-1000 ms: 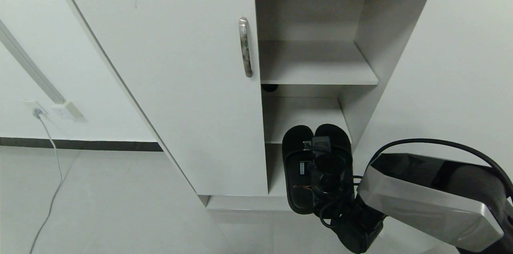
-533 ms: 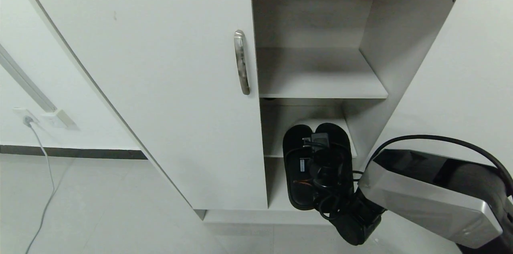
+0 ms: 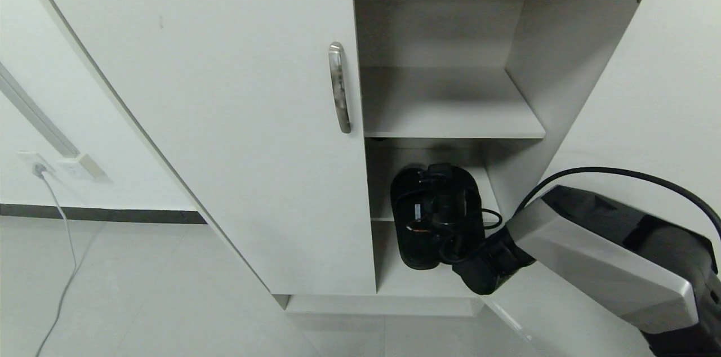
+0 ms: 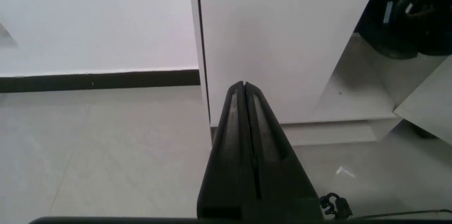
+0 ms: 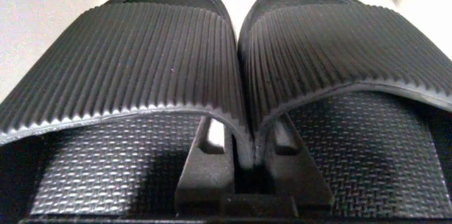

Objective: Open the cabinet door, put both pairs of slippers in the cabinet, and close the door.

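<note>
— How's the silver-and-black right arm point(image 3: 597, 255) sitting?
— Stretched low into the tall white cabinet point(image 3: 557, 41), right gripper point(image 5: 240, 164) clamped on the pair of black ribbed rubber slippers point(image 3: 411, 222), under the upper shelf point(image 3: 450, 103).
— Anything in the way?
— The closed left door point(image 3: 225, 120), just beside them. The left gripper point(image 4: 244, 111) hangs pinched together above the floor point(image 4: 106, 153).

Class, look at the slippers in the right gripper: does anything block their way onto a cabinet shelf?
Nothing visible does. The black slippers hang in the open bay at the bare middle shelf; the closed left door stands beside them.
</note>
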`<state>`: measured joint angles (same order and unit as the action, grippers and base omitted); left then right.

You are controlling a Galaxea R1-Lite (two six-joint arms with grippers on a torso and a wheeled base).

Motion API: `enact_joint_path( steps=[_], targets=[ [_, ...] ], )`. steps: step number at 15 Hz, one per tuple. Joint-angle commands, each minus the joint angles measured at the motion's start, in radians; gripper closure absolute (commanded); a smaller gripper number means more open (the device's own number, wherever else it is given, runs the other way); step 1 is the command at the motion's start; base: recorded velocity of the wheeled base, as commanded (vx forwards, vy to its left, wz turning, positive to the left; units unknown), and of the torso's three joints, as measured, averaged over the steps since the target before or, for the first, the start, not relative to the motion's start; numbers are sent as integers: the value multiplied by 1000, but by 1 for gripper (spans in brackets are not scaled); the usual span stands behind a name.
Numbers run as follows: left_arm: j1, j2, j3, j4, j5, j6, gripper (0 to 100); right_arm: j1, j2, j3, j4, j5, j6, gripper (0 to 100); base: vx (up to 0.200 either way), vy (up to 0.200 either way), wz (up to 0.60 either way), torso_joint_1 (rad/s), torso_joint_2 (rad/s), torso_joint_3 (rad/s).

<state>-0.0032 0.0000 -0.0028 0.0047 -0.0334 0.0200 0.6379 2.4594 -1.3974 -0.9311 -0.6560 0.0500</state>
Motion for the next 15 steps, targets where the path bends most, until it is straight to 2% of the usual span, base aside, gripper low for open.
enact_joint_path(
  steps=[1,4,7,15],
  targets=[
    [0,2,1,0,0,0,100,-23,49,-141,72,-1,17,100,0,0,0,0,0,0],
    [0,2,0,0,0,0,100,-53,105,-299,149,-1,21,100,0,0,0,0,0,0],
    [0,0,1,0,0,0,100,-72,125,-387,192,-1,21,100,0,0,0,0,0,0],
    [0,2,1,0,0,0,100,-90,151,-425,196,6,21,100,0,0,0,0,0,0]
  ],
)
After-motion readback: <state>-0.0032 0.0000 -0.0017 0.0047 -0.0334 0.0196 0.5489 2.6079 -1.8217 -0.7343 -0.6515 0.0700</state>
